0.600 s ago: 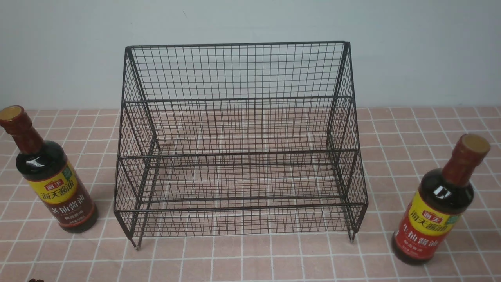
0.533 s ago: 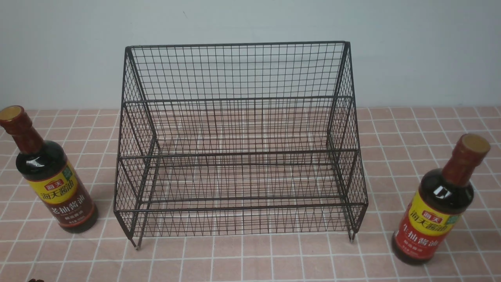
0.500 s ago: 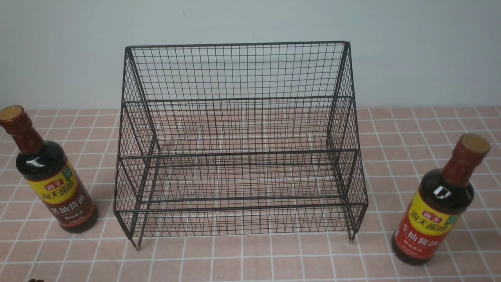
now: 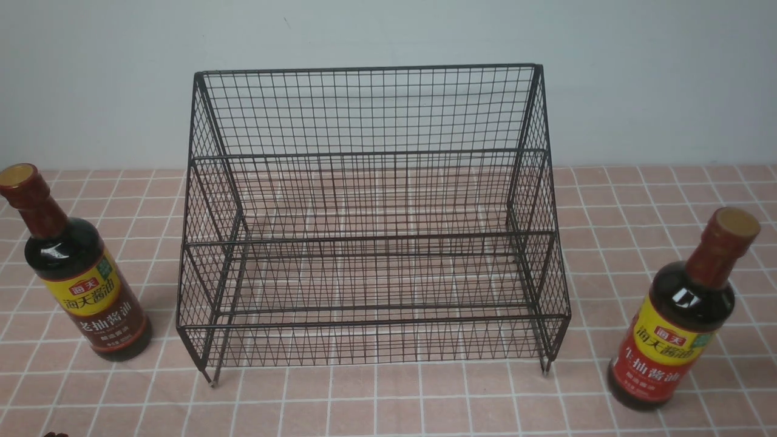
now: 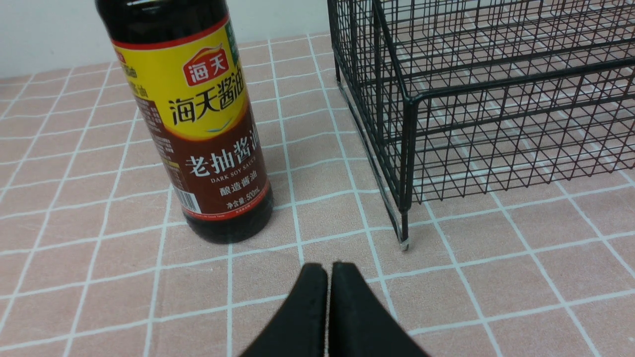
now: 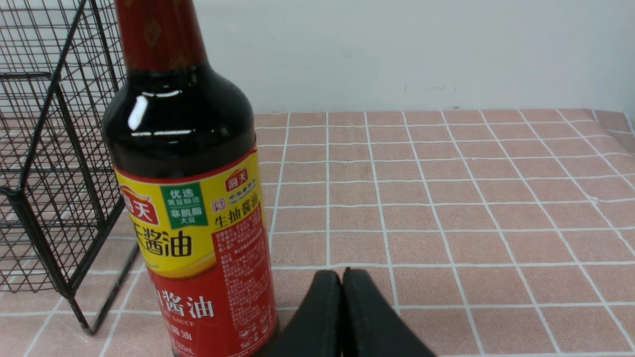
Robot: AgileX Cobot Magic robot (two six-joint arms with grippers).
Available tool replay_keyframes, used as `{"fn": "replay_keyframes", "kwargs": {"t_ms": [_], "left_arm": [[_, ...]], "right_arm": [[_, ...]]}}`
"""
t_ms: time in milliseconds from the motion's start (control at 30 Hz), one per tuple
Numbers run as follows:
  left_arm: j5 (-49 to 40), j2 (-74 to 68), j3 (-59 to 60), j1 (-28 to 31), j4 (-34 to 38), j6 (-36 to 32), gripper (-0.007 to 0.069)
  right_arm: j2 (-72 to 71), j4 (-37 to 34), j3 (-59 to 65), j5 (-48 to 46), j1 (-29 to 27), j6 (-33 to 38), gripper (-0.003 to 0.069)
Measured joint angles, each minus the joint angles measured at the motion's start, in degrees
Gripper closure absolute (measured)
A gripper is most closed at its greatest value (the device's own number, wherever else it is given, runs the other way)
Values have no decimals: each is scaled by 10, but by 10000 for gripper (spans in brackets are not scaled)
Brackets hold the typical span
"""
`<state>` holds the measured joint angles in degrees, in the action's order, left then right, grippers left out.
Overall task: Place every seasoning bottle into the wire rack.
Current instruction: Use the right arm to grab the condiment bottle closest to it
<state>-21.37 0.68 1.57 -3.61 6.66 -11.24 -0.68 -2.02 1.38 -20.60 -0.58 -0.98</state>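
The black wire rack (image 4: 373, 218) stands in the middle of the tiled table with both tiers bare. A seasoning bottle with a dark brown lower band (image 4: 79, 285) stands upright to its left, also in the left wrist view (image 5: 198, 129). A second seasoning bottle with a bright red band (image 4: 671, 337) stands upright to the rack's right, at the left of the right wrist view (image 6: 193, 198). My left gripper (image 5: 328, 267) is shut and empty, short of the brown bottle and the rack's front leg (image 5: 405, 240). My right gripper (image 6: 342, 275) is shut and empty, just beside the red bottle. Neither arm shows in the front view.
The table is covered by a pink tiled cloth (image 4: 388, 406). A pale wall (image 4: 637, 79) runs close behind the rack. The rack's corner (image 6: 44, 188) stands next to the red bottle in the right wrist view.
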Motion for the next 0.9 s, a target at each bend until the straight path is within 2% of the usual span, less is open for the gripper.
{"fn": "replay_keyframes", "kwargs": {"t_ms": [367,467,500,600,667,900], "left_arm": [[0,0,0,0,0,0,634],[0,0,0,0,0,0,634],[0,0,0,0,0,0,634],[0,0,0,0,0,0,634],[0,0,0,0,0,0,634],[0,0,0,0,0,0,634]], "right_arm": [[0,-2,0,3,0,-1,673],[0,-42,2,49,0,-19,673],[0,-82,1,98,0,-32,673],[0,-125,1,152,0,-51,673],[0,-180,1,211,0,-69,673],[0,-216,1,246,0,-66,673]]}}
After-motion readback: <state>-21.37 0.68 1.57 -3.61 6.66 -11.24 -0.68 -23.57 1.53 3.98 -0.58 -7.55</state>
